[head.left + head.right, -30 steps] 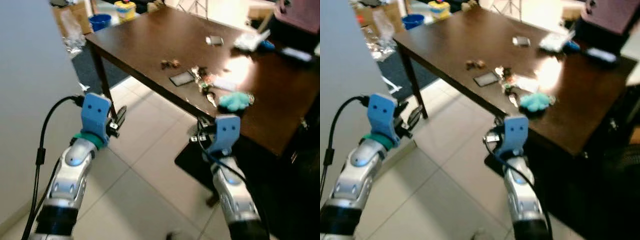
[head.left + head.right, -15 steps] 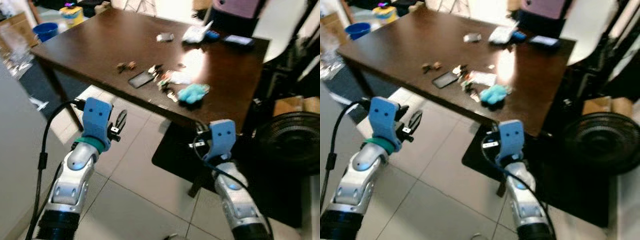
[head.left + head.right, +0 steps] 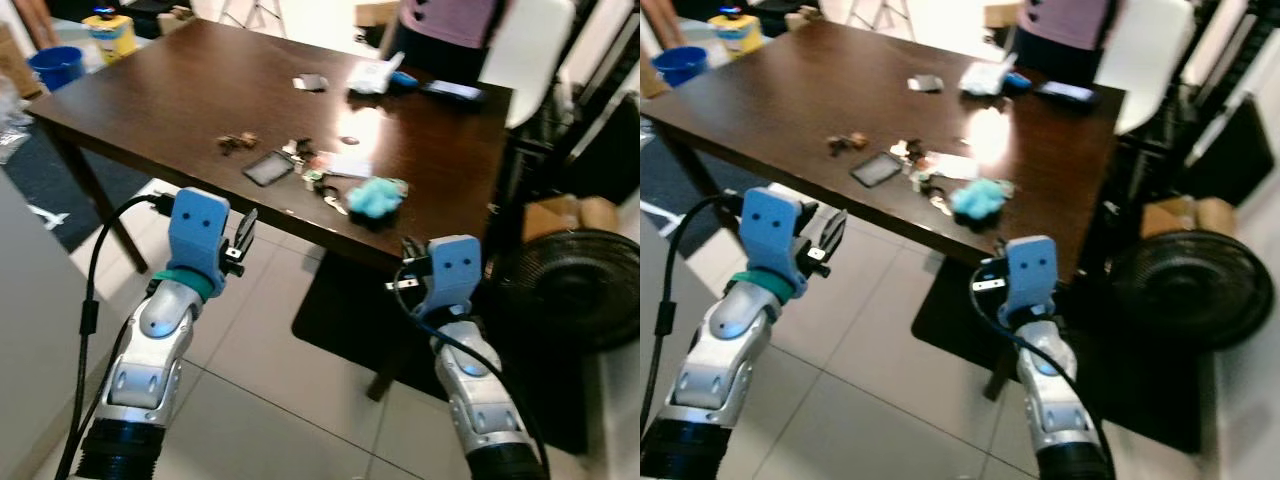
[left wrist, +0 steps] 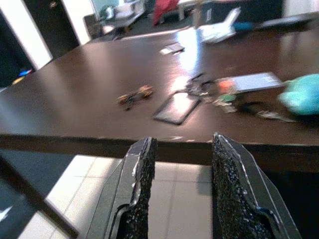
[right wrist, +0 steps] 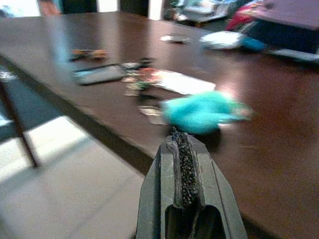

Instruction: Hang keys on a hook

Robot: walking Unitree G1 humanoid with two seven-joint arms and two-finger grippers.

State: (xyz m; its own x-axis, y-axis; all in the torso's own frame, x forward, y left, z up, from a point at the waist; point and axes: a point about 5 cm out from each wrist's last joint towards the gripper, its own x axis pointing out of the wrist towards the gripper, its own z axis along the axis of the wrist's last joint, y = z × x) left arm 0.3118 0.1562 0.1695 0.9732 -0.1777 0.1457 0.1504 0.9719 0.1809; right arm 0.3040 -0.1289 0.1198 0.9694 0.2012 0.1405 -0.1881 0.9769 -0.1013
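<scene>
Both tools hung short of the counter (image 3: 150,90): left tool (image 4: 180,189) spread, right tool (image 5: 183,167) pressed together, empty. Since a second earlier the robot had swung round to face the keys (image 3: 322,180) beside the turquoise puff (image 3: 375,197), nearing pickup.

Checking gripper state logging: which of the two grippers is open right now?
The left gripper: its two black fingers stand apart, with the table edge seen between them. The right gripper has its fingers pressed together, holding nothing.
</scene>
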